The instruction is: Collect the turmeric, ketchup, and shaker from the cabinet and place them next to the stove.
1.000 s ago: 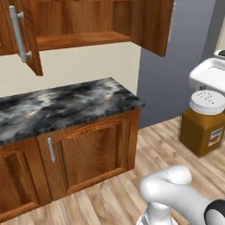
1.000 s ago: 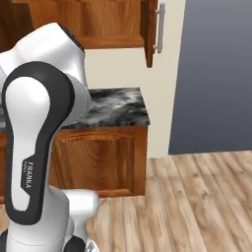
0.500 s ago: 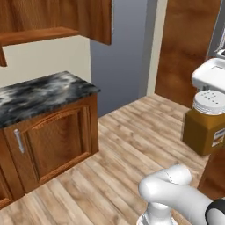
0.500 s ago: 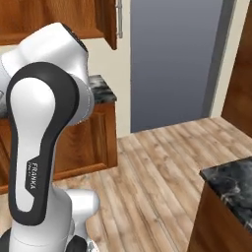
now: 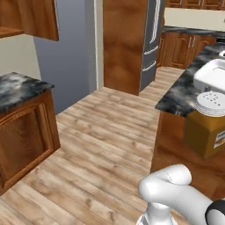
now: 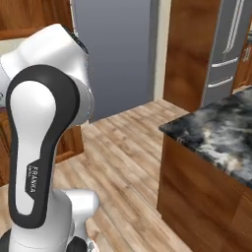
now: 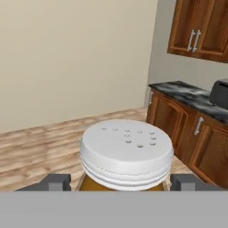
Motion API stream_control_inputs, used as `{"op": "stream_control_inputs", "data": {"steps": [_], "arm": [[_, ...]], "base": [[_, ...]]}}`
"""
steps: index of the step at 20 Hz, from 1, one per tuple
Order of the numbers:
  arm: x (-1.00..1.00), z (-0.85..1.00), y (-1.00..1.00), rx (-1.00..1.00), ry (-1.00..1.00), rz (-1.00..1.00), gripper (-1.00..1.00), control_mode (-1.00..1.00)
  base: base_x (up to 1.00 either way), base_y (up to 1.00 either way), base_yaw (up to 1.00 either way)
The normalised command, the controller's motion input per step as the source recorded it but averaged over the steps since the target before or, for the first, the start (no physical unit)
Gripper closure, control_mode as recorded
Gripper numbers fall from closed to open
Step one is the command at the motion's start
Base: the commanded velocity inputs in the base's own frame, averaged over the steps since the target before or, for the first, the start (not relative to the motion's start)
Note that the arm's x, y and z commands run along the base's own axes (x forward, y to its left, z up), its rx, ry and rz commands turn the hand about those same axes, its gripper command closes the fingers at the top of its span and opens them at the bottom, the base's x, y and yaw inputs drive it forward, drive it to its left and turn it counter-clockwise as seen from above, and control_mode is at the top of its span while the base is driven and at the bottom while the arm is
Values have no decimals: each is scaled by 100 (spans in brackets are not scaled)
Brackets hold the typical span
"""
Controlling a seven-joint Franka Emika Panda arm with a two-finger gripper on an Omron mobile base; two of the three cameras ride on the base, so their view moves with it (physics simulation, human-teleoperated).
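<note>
- In the hand view the gripper [image 7: 120, 181] stands spread wide, one dark fingertip [image 7: 55, 181] at each side of the turmeric jar [image 7: 126, 156], just under its lid; the jar sits between them, gripped at its sides and carried in the air.
- The jar's white lid [image 7: 127, 147] faces the hand camera, flat and ridged at the rim, with a cluster of small sprinkle holes toward one side; a strip of amber glass shows below it.
- In the left base view the same jar [image 5: 206, 129] hangs at the right edge of the picture, upright, its white lid on top and the amber body below, with a small pale label [image 5: 219, 139] on its side; the print on the label is too small to read.
- The white hand [image 5: 212, 78] sits right above the jar lid in that view.
- In the right base view the arm's big white link bears the word FRANKA [image 6: 34, 178] running along it in white letters on a dark band.
- Beyond the jar in the left base view a counter [image 5: 176, 94] with a dark marbled top juts toward the wooden floor [image 5: 101, 140].
- At the left edge a wooden base cabinet [image 5: 26, 140] under another marbled top stands beside a grey wall.
- Farther off, a tall grey fridge [image 5: 150, 41] stands against wooden panelling.
</note>
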Motion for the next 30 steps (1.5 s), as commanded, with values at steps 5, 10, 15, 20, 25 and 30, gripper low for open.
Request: {"op": "stream_control_inputs", "data": {"steps": [5,10,15,20,25,30], "arm": [[0,0,0,0,0,0,100,100],[0,0,0,0,0,0,100,100],[0,0,0,0,0,0,100,100],[0,0,0,0,0,0,100,100],[0,0,0,0,0,0,100,100],[0,0,0,0,0,0,100,100]], "base": [[-43,-8,-58],[-33,-41,-52],[-30,-68,-44],[-27,-77,-41],[-5,-87,-41],[1,-92,-40]]}}
